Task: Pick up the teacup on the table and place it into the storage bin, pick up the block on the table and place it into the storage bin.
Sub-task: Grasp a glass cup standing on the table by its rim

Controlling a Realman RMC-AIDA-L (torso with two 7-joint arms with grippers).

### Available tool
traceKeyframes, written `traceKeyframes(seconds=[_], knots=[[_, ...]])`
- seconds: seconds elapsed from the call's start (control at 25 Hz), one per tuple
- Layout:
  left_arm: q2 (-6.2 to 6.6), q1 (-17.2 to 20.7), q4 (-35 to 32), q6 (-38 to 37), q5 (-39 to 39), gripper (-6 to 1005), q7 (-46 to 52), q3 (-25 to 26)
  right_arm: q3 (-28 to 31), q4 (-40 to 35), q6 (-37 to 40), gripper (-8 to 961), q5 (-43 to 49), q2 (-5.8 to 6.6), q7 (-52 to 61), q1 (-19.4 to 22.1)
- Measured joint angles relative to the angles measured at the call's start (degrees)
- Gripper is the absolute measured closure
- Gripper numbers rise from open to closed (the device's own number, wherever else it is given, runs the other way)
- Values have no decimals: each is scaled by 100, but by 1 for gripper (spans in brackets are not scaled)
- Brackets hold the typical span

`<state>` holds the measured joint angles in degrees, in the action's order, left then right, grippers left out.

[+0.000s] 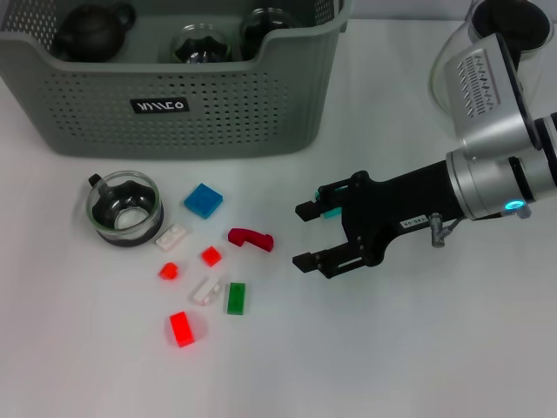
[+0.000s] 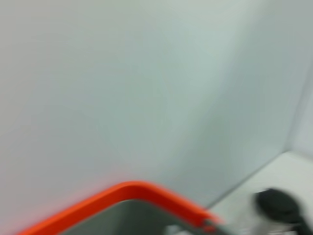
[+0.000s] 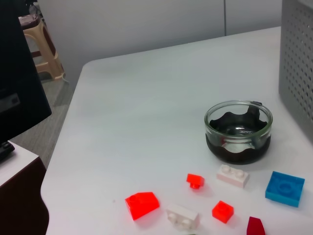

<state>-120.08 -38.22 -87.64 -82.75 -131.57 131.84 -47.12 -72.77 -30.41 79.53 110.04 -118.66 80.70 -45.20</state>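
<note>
The teacup (image 1: 124, 209), clear glass with a black insert, stands on the white table in front of the storage bin (image 1: 174, 96). It also shows in the right wrist view (image 3: 238, 131). Several blocks lie to its right: a blue one (image 1: 203, 200), a dark red curved one (image 1: 251, 238), a green one (image 1: 236, 298), and red and white ones. My right gripper (image 1: 300, 235) is open and empty, just right of the dark red block, pointing at the blocks. The left gripper is out of view.
The bin holds a dark teapot (image 1: 91, 33) and glassware. A clear glass jug (image 1: 492, 52) stands at the back right behind my right arm. The right wrist view shows the bin's wall (image 3: 297, 58) and the table's far edge (image 3: 63, 142).
</note>
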Motion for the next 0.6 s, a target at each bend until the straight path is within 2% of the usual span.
traceKeyframes(seconds=[0.08,0.24,0.4,0.52,0.6], knots=[[41,201,-184,-450,659,172,-50,86,-1,0,3,193,0,2,-10,6],[49,528,-369,-1351,1349,168,-477,172,0,0,37,192,0,21,-32,11],[-61,817,-447,-2225,1501,166,-1256,175,0,0,51,192,-1,27,-15,12],[-161,1023,-505,-2454,1433,166,-1563,156,0,3,24,192,-3,26,17,12],[-182,1157,-529,-2526,1393,166,-1690,140,16,5,19,192,-11,15,26,12]])
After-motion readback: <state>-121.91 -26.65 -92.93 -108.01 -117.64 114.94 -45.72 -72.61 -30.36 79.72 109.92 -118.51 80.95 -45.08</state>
